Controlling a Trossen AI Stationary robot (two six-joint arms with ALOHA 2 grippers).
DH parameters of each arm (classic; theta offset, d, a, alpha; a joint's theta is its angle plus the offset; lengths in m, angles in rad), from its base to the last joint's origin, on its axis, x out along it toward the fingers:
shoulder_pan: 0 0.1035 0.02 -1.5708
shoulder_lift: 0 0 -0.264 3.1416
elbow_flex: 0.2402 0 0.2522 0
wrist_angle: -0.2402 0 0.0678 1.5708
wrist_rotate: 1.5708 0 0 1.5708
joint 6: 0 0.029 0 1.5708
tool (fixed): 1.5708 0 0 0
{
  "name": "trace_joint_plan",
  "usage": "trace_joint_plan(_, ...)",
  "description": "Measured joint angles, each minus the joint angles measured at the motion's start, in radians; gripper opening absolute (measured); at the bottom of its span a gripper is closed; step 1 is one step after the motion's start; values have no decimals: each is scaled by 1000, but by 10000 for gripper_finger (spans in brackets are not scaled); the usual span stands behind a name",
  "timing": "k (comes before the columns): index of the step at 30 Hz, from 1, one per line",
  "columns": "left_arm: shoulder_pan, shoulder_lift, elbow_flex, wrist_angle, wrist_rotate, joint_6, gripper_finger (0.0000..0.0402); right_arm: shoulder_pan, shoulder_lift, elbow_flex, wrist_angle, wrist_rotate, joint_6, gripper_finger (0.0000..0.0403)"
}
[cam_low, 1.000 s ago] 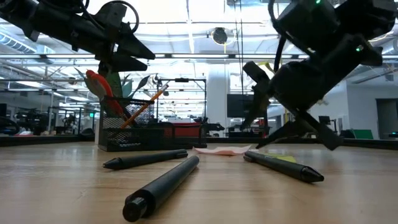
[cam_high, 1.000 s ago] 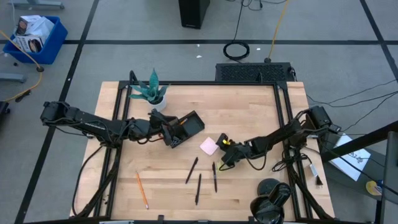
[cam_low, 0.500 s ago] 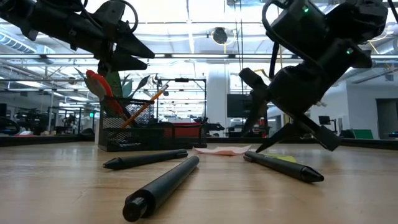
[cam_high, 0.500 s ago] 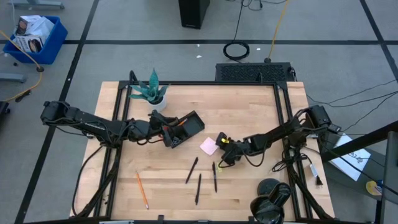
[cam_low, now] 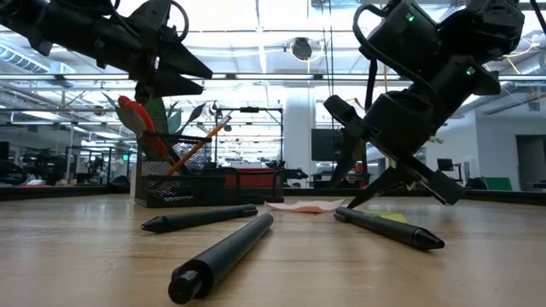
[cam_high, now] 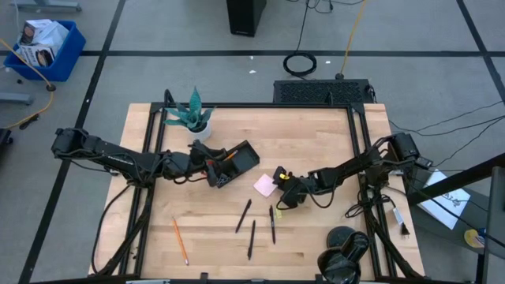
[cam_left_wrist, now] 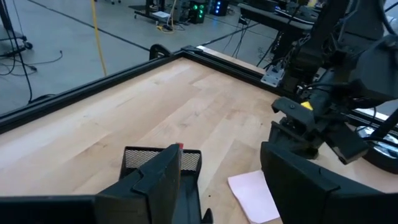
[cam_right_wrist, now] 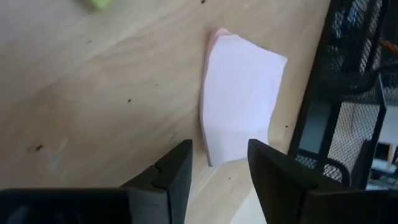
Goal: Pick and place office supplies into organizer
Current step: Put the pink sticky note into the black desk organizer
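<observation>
The black mesh organizer point(cam_high: 241, 160) stands left of the table's middle, with red-handled scissors point(cam_low: 135, 118) and an orange pencil point(cam_low: 201, 139) upright in it. My left gripper point(cam_left_wrist: 221, 186) hangs open just above its left end, with nothing between its fingers. The pink sticky-note pad point(cam_right_wrist: 241, 93) lies flat on the table to the organizer's right. My right gripper point(cam_right_wrist: 217, 168) is open, slanting down at the pad's right edge; I cannot tell that it touches it. Three black pens point(cam_high: 252, 225) and an orange pencil point(cam_high: 180, 241) lie nearer the front.
A potted green plant point(cam_high: 192, 117) stands at the far left, behind the organizer. A small yellow-green bit point(cam_right_wrist: 96, 3) lies on the wood near the pad. A black round object point(cam_high: 343, 241) sits at the table's near right. The table's far middle is bare wood.
My right gripper has swung a little toward the table's left, closer over the pink pad. The pad, the pens and the organizer lie as before.
</observation>
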Motion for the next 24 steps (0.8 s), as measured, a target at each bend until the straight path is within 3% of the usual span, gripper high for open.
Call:
trace_joint_plan(13, -21, 0, 0, 21, 30, 3, 223, -25, 57, 3, 42, -50, -46, 118)
trace_joint_plan(24, -53, 0, 0, 73, 30, 33, 223, -26, 62, 0, 132, -3, -27, 6)
